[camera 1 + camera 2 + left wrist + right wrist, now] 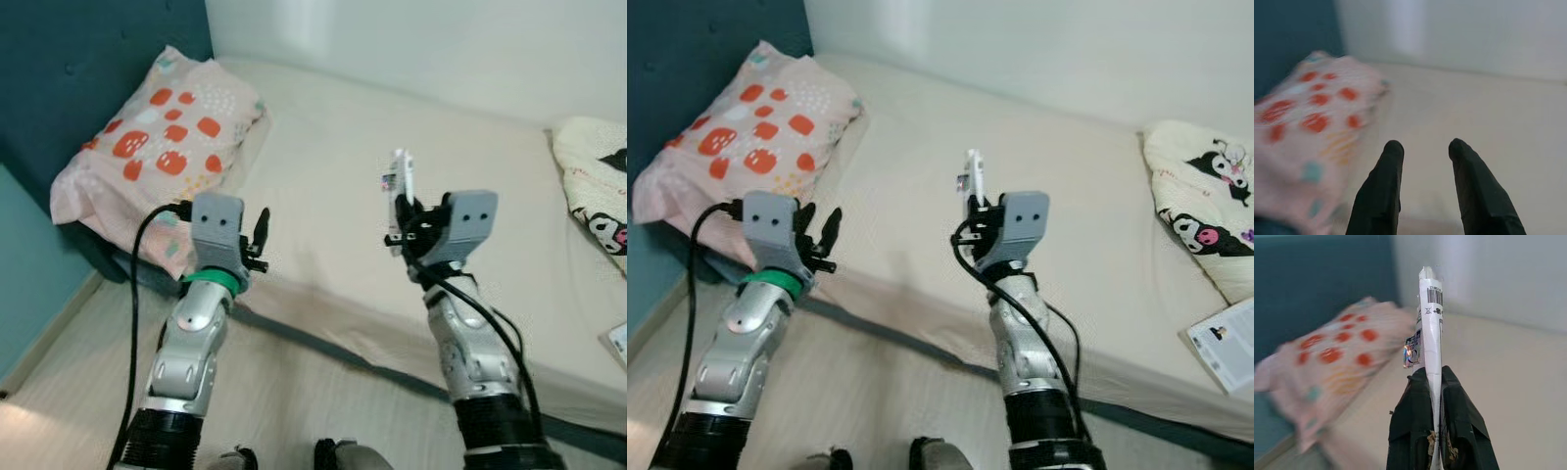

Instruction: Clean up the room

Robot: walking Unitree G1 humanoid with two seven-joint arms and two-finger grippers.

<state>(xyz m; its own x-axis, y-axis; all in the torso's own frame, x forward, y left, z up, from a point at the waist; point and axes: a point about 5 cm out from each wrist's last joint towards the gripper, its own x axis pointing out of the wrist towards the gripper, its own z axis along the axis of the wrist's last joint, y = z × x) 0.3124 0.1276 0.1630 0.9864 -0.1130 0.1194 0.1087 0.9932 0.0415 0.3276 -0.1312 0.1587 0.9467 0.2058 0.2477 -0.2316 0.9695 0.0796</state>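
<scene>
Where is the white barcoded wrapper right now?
The white wrapper is pinched upright in the right gripper, held above the bed, right of the spotted pillow.

A pale pink pillow (157, 157) patterned with orange-red spots and small teal marks is being shown at the bed's (392, 196) head corner. The bed is covered in cream. A white wrapper (1430, 347) printed with a black barcode is being held between black fingers (1459, 431). A cream blanket (1205, 215) printed with black cartoon figures is lying at the far edge.
</scene>
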